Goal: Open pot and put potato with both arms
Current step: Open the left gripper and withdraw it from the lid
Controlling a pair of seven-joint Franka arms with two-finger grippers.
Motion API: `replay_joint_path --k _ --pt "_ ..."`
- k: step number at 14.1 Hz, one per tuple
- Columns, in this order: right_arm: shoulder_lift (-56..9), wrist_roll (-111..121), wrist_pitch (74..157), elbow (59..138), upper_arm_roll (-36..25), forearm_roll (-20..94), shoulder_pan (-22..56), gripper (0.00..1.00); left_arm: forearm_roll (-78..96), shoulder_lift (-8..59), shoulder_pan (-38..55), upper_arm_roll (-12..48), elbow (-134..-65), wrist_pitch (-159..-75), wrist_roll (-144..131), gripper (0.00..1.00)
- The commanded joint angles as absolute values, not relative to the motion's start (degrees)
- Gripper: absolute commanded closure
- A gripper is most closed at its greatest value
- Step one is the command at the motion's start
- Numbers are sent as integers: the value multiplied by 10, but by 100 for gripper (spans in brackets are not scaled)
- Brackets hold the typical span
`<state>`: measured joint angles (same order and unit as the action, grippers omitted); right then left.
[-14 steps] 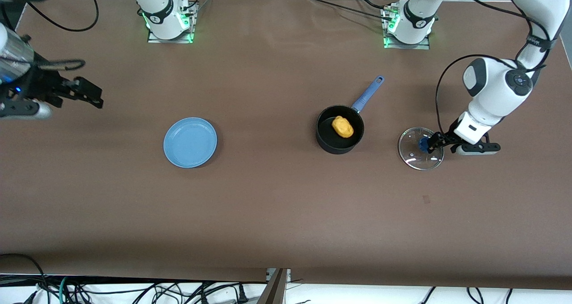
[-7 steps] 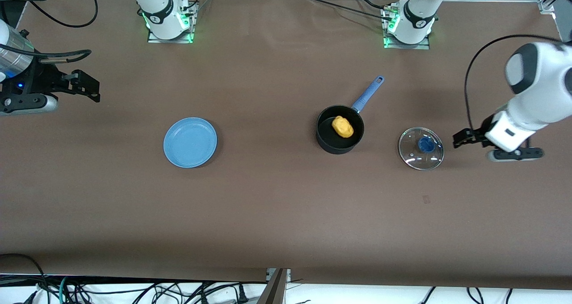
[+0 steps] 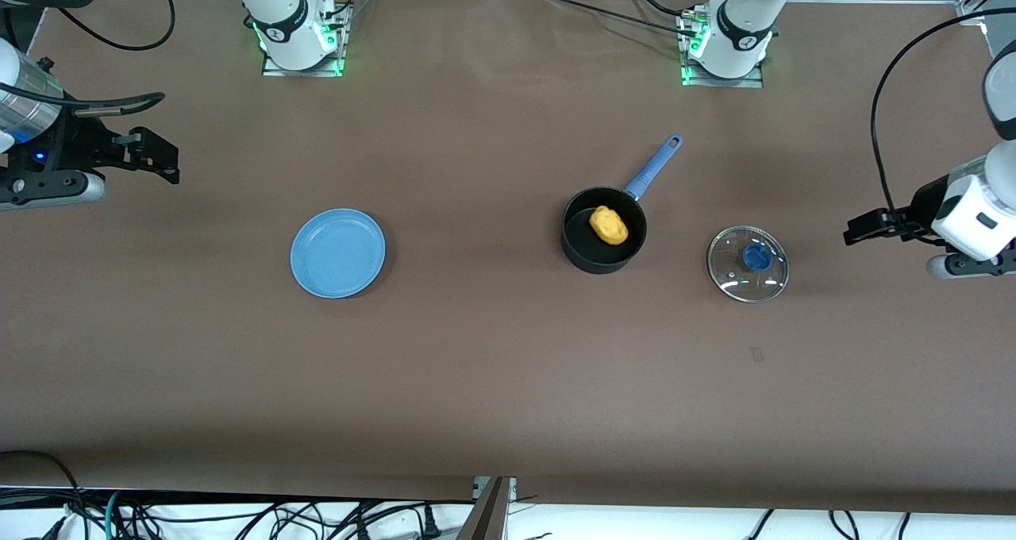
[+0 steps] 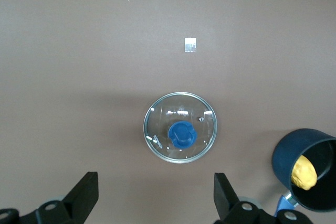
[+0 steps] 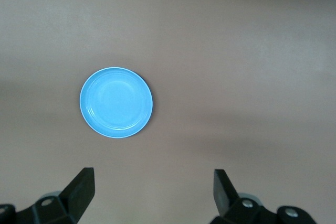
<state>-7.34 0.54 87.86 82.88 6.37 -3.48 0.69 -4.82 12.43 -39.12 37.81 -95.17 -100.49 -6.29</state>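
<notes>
The black pot (image 3: 603, 233) with a long blue handle stands open on the table, with the yellow-orange potato (image 3: 608, 225) inside it; both also show in the left wrist view, the pot (image 4: 307, 169) and the potato (image 4: 303, 172). The glass lid (image 3: 748, 263) with a blue knob lies flat on the table beside the pot, toward the left arm's end, and shows in the left wrist view (image 4: 180, 127). My left gripper (image 3: 861, 228) is open and empty, up over the table's left-arm end. My right gripper (image 3: 159, 159) is open and empty, up over the right-arm end.
A flat light-blue plate (image 3: 338, 252) lies empty on the table toward the right arm's end, and shows in the right wrist view (image 5: 116, 102). A small white square mark (image 4: 190, 44) lies on the brown table (image 3: 476, 365) near the lid.
My left gripper has let go of the lid's knob, opened and drawn up and away toward the table's left-arm end. The lid stays on the table. The right gripper has shifted slightly.
</notes>
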Motion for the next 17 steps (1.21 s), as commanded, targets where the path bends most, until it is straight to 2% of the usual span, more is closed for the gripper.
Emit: replay_joint_path --k 1,8,11,13,15,17 --pt "-71 13 885 833 67 -37 3 0 -35 130 -391 384 -906 -963 -60 2" --pt "-71 12 884 833 67 -34 2 0 -34 123 -389 398 -863 -888 -71 0" --pt "-71 12 884 833 67 -34 1 0 -39 120 -368 397 -846 -887 -104 0" --pt "-71 12 885 833 66 -34 1 0 -40 111 -307 340 -838 -885 -103 0" --pt "-71 12 885 833 67 -34 1 0 -35 93 -203 229 -839 -885 -97 0" --pt "-71 13 887 833 66 -34 -1 0 -31 89 -127 146 -841 -886 -94 0"
